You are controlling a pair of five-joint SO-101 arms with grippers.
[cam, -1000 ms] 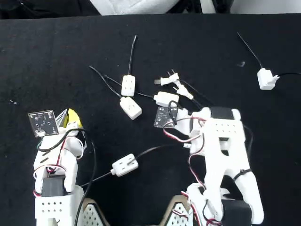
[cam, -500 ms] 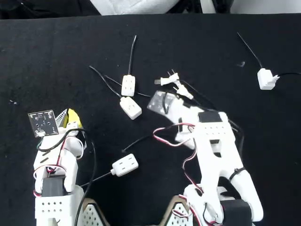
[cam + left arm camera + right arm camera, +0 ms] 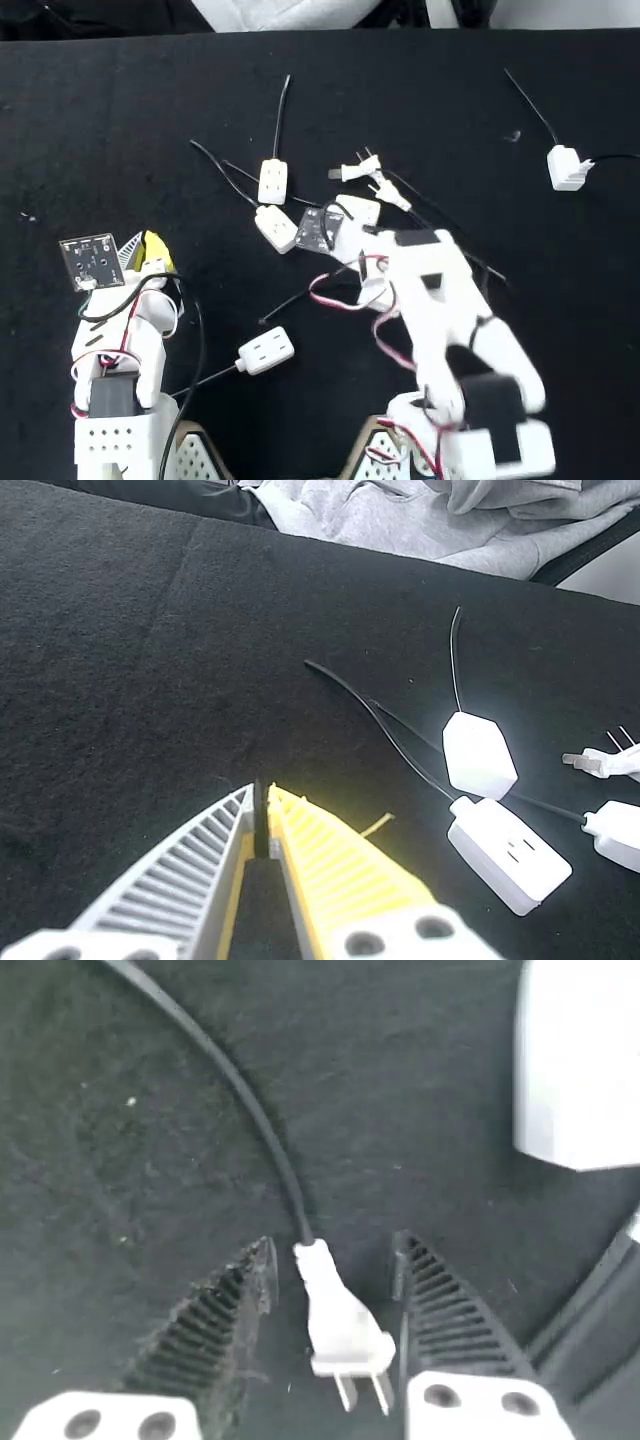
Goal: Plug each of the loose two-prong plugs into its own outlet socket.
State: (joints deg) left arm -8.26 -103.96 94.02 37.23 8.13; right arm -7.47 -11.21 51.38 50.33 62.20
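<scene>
Between jaws of the spread right gripper (image 3: 335,1245), a white plug (image 3: 345,1335); left gripper (image 3: 261,798) closed.

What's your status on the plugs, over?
Left gripper jaws shut. Right gripper jaws open, straddling two-prong plug on table. White outlet block close by, clear of jaws.

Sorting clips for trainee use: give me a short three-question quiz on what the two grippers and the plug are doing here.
1. True or false: the left gripper is shut.
2. What lies between the open right gripper's jaws? A a coin; B a plug; C nothing.
3. Fill in: the plug's prongs point ____ the right gripper's base.
Key: 1 true; 2 B; 3 toward.
</scene>
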